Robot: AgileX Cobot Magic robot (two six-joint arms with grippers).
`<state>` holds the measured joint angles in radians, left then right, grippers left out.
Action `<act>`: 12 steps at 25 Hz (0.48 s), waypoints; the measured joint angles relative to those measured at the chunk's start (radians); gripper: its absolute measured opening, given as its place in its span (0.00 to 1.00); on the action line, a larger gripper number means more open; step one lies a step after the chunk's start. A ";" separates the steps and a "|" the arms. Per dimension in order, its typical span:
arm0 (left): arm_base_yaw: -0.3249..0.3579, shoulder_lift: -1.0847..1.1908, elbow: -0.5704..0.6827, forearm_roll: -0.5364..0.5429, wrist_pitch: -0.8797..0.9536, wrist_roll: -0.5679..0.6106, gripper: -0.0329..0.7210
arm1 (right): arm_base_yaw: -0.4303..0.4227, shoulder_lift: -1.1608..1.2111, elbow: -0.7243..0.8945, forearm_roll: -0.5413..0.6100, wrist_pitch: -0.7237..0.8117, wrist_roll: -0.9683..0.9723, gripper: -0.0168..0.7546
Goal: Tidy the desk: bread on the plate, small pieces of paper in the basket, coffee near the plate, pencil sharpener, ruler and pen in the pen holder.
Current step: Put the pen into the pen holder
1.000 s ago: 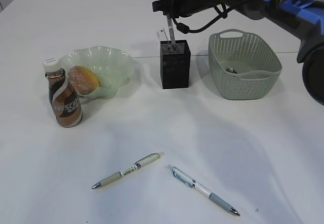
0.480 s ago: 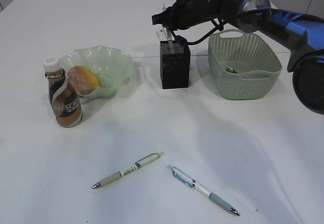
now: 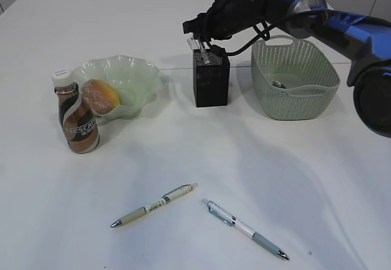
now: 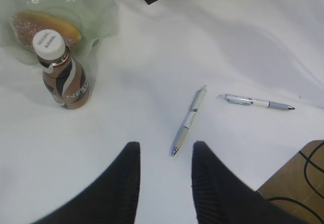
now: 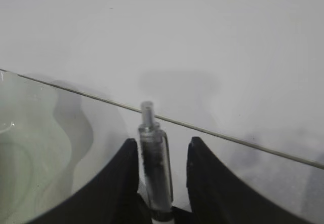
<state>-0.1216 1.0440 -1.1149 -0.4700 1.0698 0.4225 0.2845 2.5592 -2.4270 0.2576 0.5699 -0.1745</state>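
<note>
The step in hand is dropping a clear-barrelled pen (image 5: 153,158) into the pen holder (image 3: 211,78), which stands toward the far edge of the surface between the plate (image 3: 131,77) and the basket (image 3: 294,77); the right gripper (image 3: 203,36) hovers over the holder's mouth, the pen between its fingers, though whether they grip it I cannot tell; the left gripper (image 4: 164,176) hangs open and empty over a grey pen (image 4: 188,121) near the front edge; next, judging by this, comes lifting clear, then fetching that pen and the blue one (image 3: 245,228).
</note>
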 joint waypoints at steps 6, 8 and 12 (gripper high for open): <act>0.000 0.000 0.000 0.000 0.000 0.000 0.36 | 0.000 -0.027 -0.013 0.006 0.035 0.000 0.46; 0.000 0.000 0.000 0.000 0.000 0.000 0.36 | -0.004 -0.050 -0.017 0.010 0.047 0.000 0.46; 0.000 0.000 0.000 0.000 0.000 0.000 0.36 | -0.010 -0.123 -0.020 0.014 0.097 0.000 0.46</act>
<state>-0.1216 1.0440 -1.1149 -0.4700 1.0698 0.4225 0.2746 2.4366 -2.4467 0.2715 0.6668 -0.1745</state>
